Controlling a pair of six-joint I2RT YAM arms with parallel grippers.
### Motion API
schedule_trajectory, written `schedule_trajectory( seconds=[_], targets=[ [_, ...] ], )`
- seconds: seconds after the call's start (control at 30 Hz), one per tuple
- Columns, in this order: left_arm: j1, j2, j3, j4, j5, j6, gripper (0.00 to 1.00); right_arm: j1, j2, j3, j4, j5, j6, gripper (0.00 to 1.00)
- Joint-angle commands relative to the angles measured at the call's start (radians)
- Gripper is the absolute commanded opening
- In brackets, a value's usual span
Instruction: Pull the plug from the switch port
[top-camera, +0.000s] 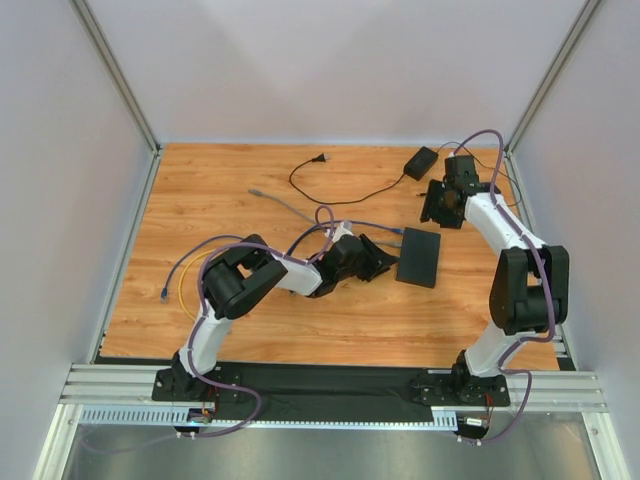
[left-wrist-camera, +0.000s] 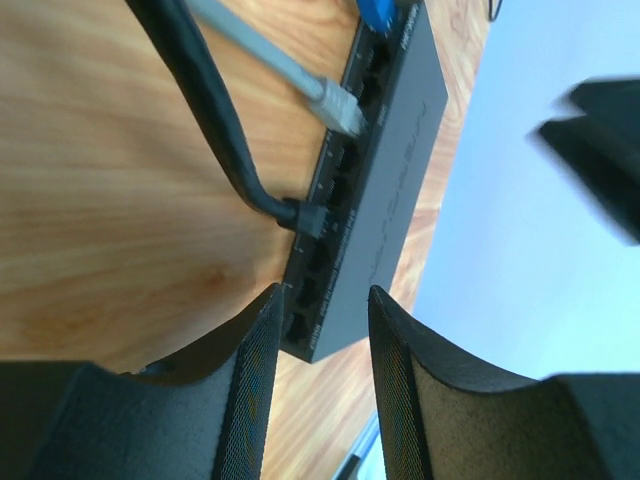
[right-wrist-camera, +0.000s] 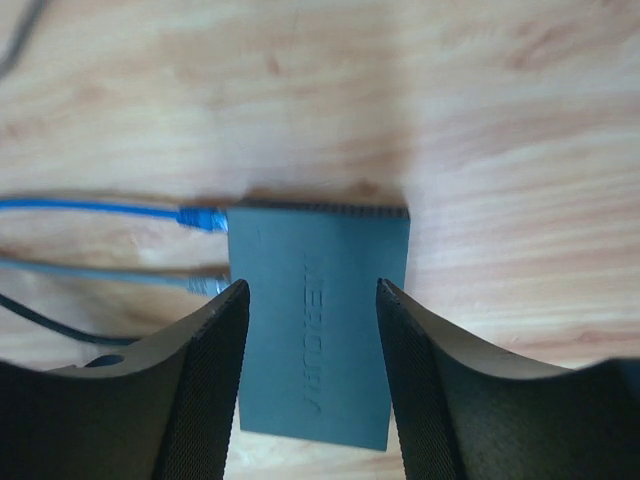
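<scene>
right of centre on the worktop (top-camera: 220, 200), the switch (top-camera: 418, 257) is laid flat, black plug (left-wrist-camera: 305, 218) and grey plug (left-wrist-camera: 340, 108) seated in its port edge. the left pincer (left-wrist-camera: 325, 292) beside that edge and the right pincer (right-wrist-camera: 312, 285) over its top are held half open, empty. unpinned, the switch could be dragged along with a pulled plug.

even bright light, soft shadows; wrist views blurred, right wrist washed out

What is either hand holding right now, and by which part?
Nothing is held. The left hand stands open just short of the switch; the right hand hangs open, clear of it.
</scene>
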Motion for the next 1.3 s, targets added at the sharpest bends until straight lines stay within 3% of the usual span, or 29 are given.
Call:
schedule_trajectory(
  seconds=[0.0, 0.17, 0.47, 1.03, 1.27],
  targets=[
    [-0.015, 0.024, 0.022, 0.069, -0.015, -0.049, 0.48, 0.008, -0.033, -0.139, 0.060, -0.090, 0.029, 0.56],
    [-0.023, 0.061, 0.027, 0.112, -0.062, -0.099, 0.47, 0.008, -0.013, -0.171, 0.068, -0.100, 0.030, 0.53],
    [-0.018, 0.066, 0.070, 0.008, -0.125, -0.152, 0.47, 0.019, 0.024, -0.156, 0.062, -0.091, 0.009, 0.50],
    [-0.020, 0.118, 0.128, -0.081, -0.114, -0.211, 0.46, 0.019, 0.048, -0.148, 0.065, -0.092, 0.006, 0.50],
    [-0.018, 0.118, 0.100, -0.041, -0.130, -0.207, 0.39, 0.019, 0.050, -0.145, 0.061, -0.089, 0.001, 0.50]
  ],
)
